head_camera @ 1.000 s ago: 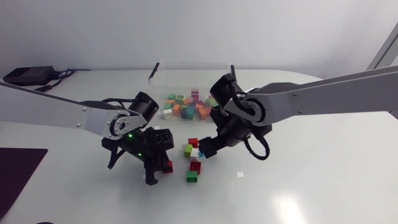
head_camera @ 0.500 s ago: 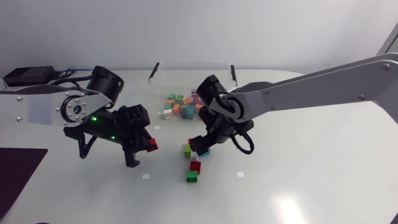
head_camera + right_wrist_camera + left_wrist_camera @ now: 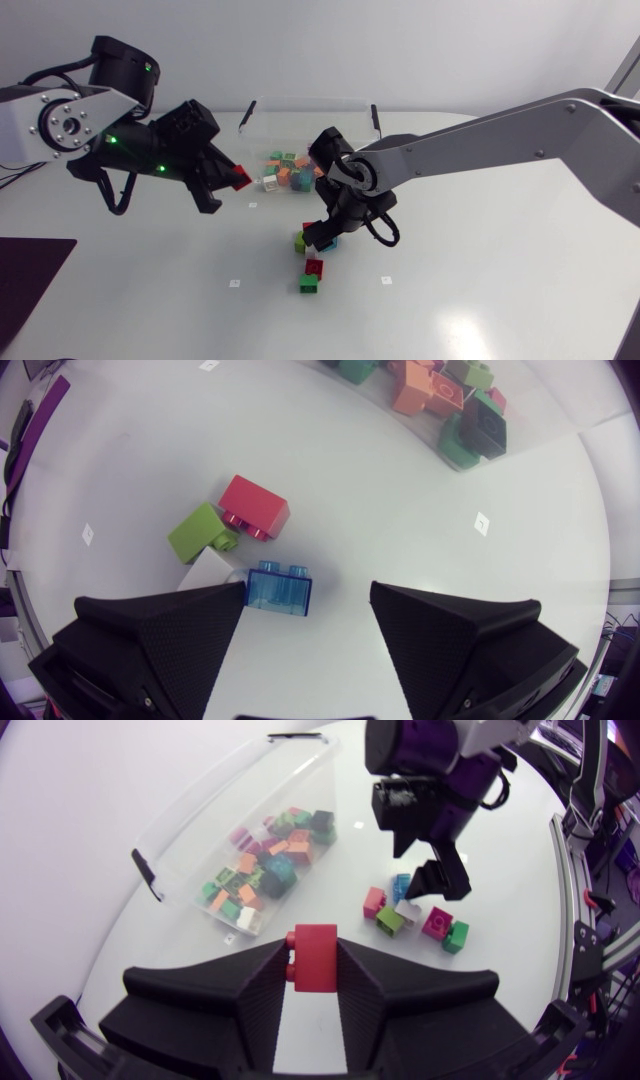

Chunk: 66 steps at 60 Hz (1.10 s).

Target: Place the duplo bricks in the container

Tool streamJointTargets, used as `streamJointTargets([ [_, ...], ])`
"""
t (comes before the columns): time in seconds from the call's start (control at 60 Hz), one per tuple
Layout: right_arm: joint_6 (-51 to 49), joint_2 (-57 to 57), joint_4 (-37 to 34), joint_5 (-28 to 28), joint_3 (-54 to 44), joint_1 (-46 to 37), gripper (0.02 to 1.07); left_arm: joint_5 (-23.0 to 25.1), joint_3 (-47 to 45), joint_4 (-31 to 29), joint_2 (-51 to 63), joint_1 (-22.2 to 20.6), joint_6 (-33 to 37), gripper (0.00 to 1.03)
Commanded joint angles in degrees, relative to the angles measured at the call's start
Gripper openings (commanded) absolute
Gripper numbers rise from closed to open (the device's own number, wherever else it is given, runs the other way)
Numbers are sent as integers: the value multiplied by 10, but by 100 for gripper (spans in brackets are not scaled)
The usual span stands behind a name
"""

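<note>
My left gripper (image 3: 238, 180) is shut on a red brick (image 3: 316, 958) and hangs in the air left of the clear container (image 3: 345, 128), which holds several coloured bricks (image 3: 295, 172). My right gripper (image 3: 318, 236) stands open low over a loose cluster in front of the container. A translucent blue brick (image 3: 279, 588) lies on the table between its fingers, near one fingertip (image 3: 225, 605). Just ahead of the gripper lie a red brick (image 3: 253, 505), a lime brick (image 3: 200, 532) and a white brick (image 3: 205, 572). A magenta brick (image 3: 314, 267) and a green brick (image 3: 309, 284) sit nearer the front.
A black device (image 3: 45, 121) with cables sits at the table's back left. A dark mat (image 3: 30, 270) lies at the left edge. Small white markers (image 3: 234, 283) dot the tabletop. The container's black lid clips (image 3: 247, 112) stand up at its far corners.
My left arm has lifted the red brick off the table and swung it up and back to the left. My right gripper has slid left over the loose cluster, fingers narrowing slightly.
</note>
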Motion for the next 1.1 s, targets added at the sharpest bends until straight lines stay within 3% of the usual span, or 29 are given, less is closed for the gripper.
streamJointTargets([
  [0.0, -4, 23, -10, 5, 14, 10, 87, 9, 28, 19, -9, 16, -40, 16],
  [0.2, 7, 40, -16, 5, 25, 17, 74, 25, 61, 73, 3, 49, -105, 16],
  [0.6, 26, 51, -15, 18, 22, 27, 22, 29, 106, 156, 78, 36, -183, 17],
  [1.083, 17, -79, -25, 18, -59, -34, 22, 23, 201, 212, 200, 11, -245, 18],
])
